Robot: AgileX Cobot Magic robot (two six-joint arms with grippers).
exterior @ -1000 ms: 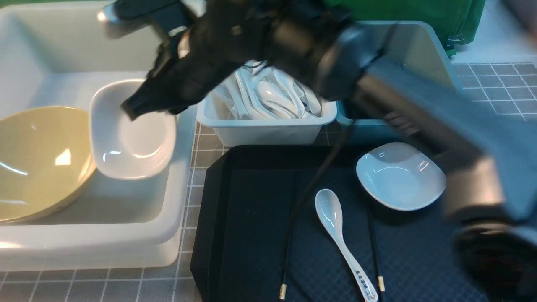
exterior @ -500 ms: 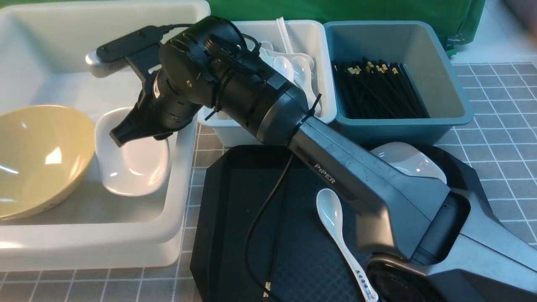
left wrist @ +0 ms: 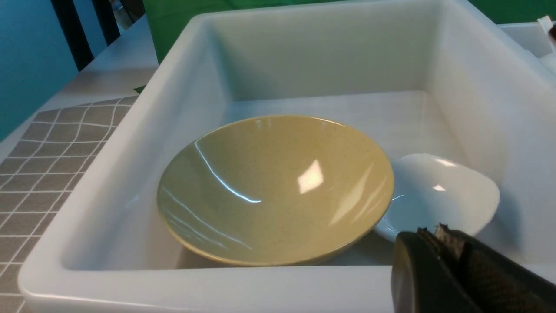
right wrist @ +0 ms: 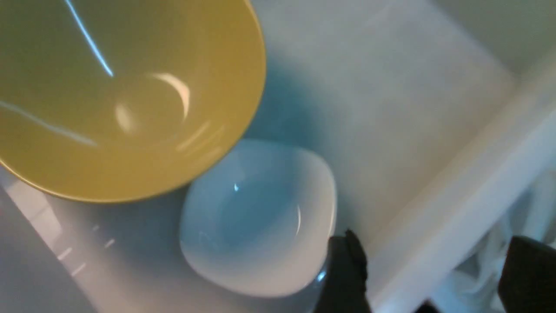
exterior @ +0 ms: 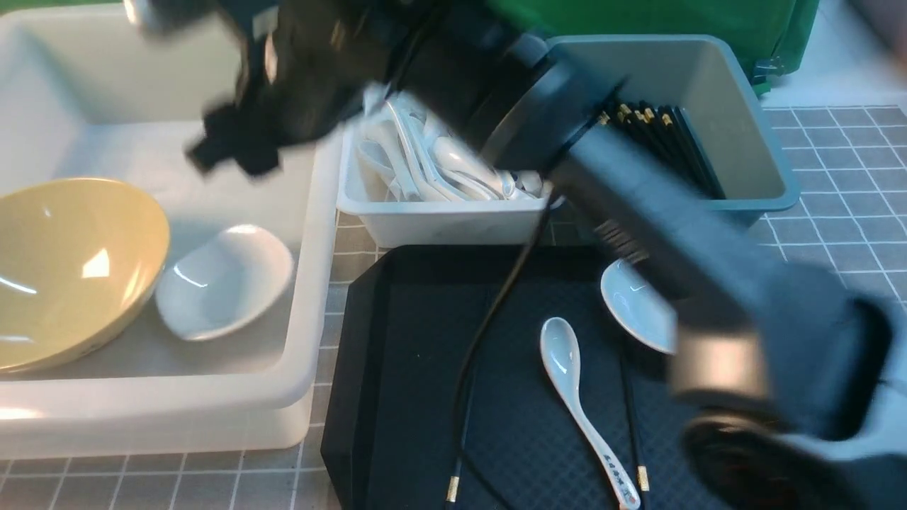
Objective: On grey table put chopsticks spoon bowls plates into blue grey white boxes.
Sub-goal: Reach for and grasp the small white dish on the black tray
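The yellow bowl (exterior: 78, 269) lies in the very large white tub (exterior: 315, 234). One white plate (exterior: 223, 280) rests tilted against the bowl's side. My right gripper (exterior: 230, 157) hangs open and empty above the tub, blurred. In the right wrist view its jaws (right wrist: 434, 278) stand wide apart over the tub wall, beside the plate (right wrist: 256, 217). The second plate (exterior: 638, 304), the spoon (exterior: 567, 368) and the two chopsticks (exterior: 631, 418) lie on the black tray (exterior: 418, 340). My left gripper (left wrist: 432, 232) is shut and empty at the tub's near rim.
A pale grey-white box (exterior: 439, 219) holds several white spoons. The blue-grey box (exterior: 751, 127) holds several black chopsticks. My right arm crosses over the tray and hides part of the second plate. The grey table (exterior: 344, 262) shows between tub and tray.
My right gripper opened and let go of the plate, then rose away. The plate dropped to the tub floor and leans on the bowl.
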